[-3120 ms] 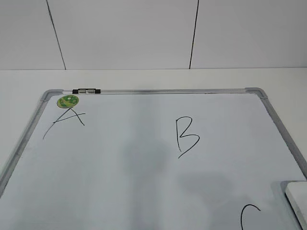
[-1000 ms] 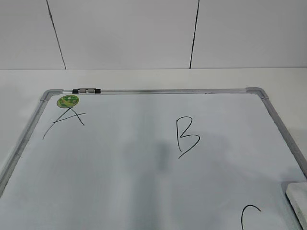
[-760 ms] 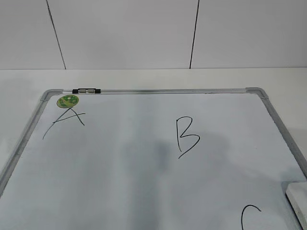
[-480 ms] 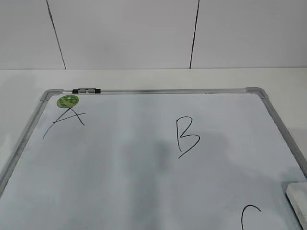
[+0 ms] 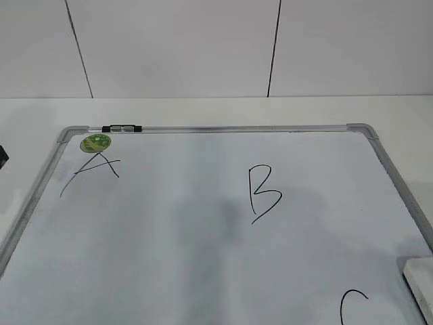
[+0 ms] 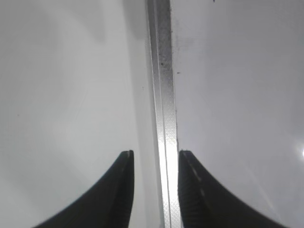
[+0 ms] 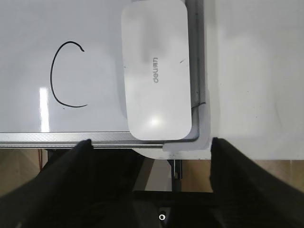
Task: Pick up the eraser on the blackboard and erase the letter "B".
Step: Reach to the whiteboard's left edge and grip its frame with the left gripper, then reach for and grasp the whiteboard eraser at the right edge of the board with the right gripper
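Observation:
The blackboard (image 5: 203, 257) is a white board with a grey frame, lying flat on the table. The letter "B" (image 5: 262, 193) is drawn near its middle. The white eraser (image 5: 422, 286) lies in the board's near right corner, cut off by the picture's edge. In the right wrist view the eraser (image 7: 156, 71) lies against the frame corner, beside the letter "C" (image 7: 66, 76). My right gripper (image 7: 151, 142) is open wide and empty, hovering over the near end of the eraser. My left gripper (image 6: 156, 153) is open and empty, its jaws on either side of the board's left frame rail (image 6: 164, 109).
The letter "A" (image 5: 91, 172) and a green round sticker (image 5: 95, 143) are at the board's far left. A black clip (image 5: 122, 127) sits on the far frame rail. A dark part (image 5: 3, 154) shows at the left edge. The table's front edge (image 7: 190, 154) runs just below the board corner.
A dark part has come into the exterior view at the left edge. The faint shadows on the board have shifted. The eraser and the letters have not moved.

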You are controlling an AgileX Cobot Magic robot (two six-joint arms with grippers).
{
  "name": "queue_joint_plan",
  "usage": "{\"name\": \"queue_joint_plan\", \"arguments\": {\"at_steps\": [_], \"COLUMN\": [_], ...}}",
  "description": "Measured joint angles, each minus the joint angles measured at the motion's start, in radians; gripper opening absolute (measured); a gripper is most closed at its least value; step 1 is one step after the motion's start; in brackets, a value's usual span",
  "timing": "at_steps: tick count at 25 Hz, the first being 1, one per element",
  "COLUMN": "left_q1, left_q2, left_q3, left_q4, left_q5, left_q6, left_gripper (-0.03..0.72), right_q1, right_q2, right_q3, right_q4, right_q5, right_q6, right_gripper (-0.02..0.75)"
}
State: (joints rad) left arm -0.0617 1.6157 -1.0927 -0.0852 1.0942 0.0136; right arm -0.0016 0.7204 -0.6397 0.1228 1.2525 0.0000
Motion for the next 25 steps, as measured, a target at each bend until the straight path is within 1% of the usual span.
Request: {"name": "queue_joint_plan", "arguments": {"at_steps": [6,11,20,25], "left_q1": [0.000,0.000,0.000,0.000], "left_q2": [0.039,0.107,0.225,0.299], "left_q3": [-0.004,-0.034,-0.160,-0.191], "left_q4": [-0.006,-0.012,-0.015,-0.017], "left_q5": [-0.057,-0.095,-0.136,-0.140], "left_q6": [0.004,0.007,0.007,0.007], "left_gripper": [0.237,0.237,0.237,0.235], "right_q1": [0.000,0.000,0.000,0.000], "right_q2": [0.002,0.002,0.002,0.002], "right_q3": [0.000,0.000,0.000,0.000], "right_q4": [0.000,0.000,0.000,0.000], "right_q5": [0.000,0.000,0.000,0.000], "right_q6": [0.000,0.000,0.000,0.000], "right_gripper": [0.584,0.584,0.585,0.584]}}
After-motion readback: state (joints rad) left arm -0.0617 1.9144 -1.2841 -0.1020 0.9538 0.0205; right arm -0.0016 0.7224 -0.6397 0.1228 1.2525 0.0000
